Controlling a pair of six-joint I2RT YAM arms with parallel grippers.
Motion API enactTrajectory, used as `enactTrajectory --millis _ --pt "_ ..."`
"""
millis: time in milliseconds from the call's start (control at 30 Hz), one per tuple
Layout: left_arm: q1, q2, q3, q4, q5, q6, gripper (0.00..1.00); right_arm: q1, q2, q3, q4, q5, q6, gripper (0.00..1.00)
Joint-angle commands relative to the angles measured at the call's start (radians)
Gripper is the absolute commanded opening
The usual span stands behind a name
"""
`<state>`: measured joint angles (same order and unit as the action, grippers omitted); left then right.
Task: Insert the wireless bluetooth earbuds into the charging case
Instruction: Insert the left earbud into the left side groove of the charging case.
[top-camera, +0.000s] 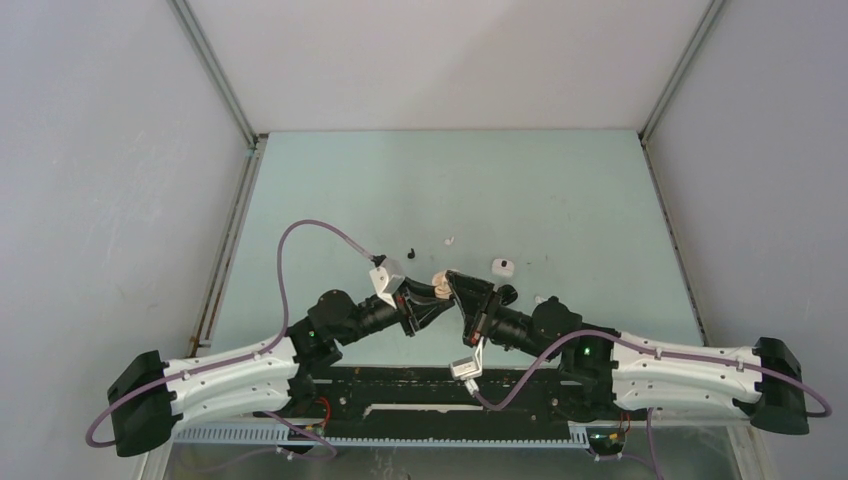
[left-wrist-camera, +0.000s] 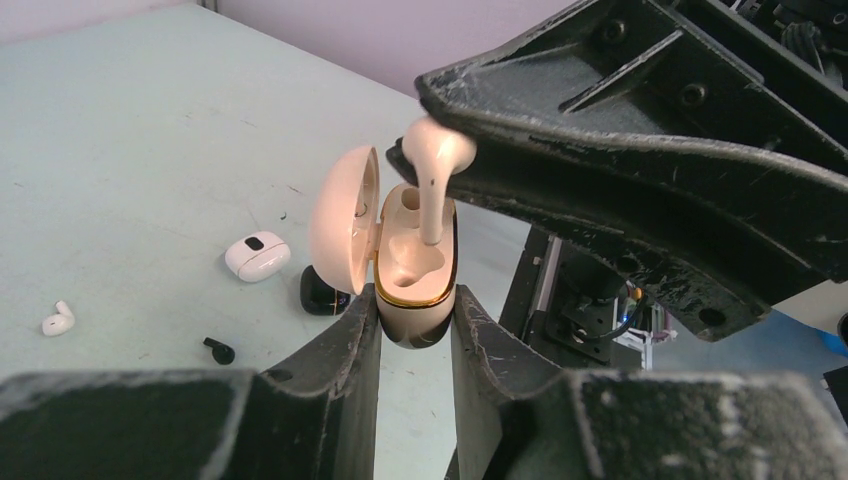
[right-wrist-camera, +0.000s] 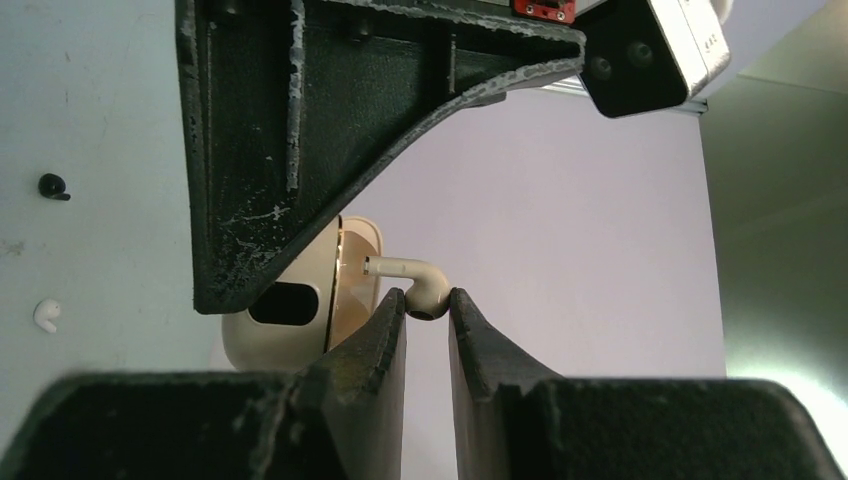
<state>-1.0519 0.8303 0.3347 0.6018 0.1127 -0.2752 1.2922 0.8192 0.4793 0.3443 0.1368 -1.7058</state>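
Pale green worktop (top-camera: 560, 200), walled in grey, with the white-and-black left arm (top-camera: 230, 380) and right arm (top-camera: 680, 375) meeting near its middle. The left hand (left-wrist-camera: 415, 300) is clamped on both flanks of a cream, gold-rimmed, pebble-shaped charging case (left-wrist-camera: 412, 322). It holds the case upright off the surface, hinged lid (left-wrist-camera: 345, 215) swung open toward 9 o'clock in the left wrist view. The right hand (right-wrist-camera: 428, 305) pinches the bulb of a cream stemmed earbud (right-wrist-camera: 425, 290) at 12 o'clock over the open case. The stem points down at the sockets; whether its tip touches cannot be told.

Seen from above, a closed white rounded case (top-camera: 502, 266) lies at 2 o'clock from the hands. A glossy black case (left-wrist-camera: 322, 292) sits just behind the right hand. A small white earbud (top-camera: 449, 240) lies at 12 o'clock, and a small black earbud (top-camera: 410, 251) at 11 o'clock.
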Motion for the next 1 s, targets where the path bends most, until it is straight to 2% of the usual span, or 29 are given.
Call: enactTrajectory --millis 0,967 --pt "-0.004 -0.015 0.024 0.021 0.023 0.04 0.0 0.005 0.023 0.001 0.071 0.019 -0.037 0.0" --pt "-0.01 -0.042 0.008 0.023 0.035 0.053 0.0 -0.002 0.087 0.002 0.062 0.035 -0.132 0.0"
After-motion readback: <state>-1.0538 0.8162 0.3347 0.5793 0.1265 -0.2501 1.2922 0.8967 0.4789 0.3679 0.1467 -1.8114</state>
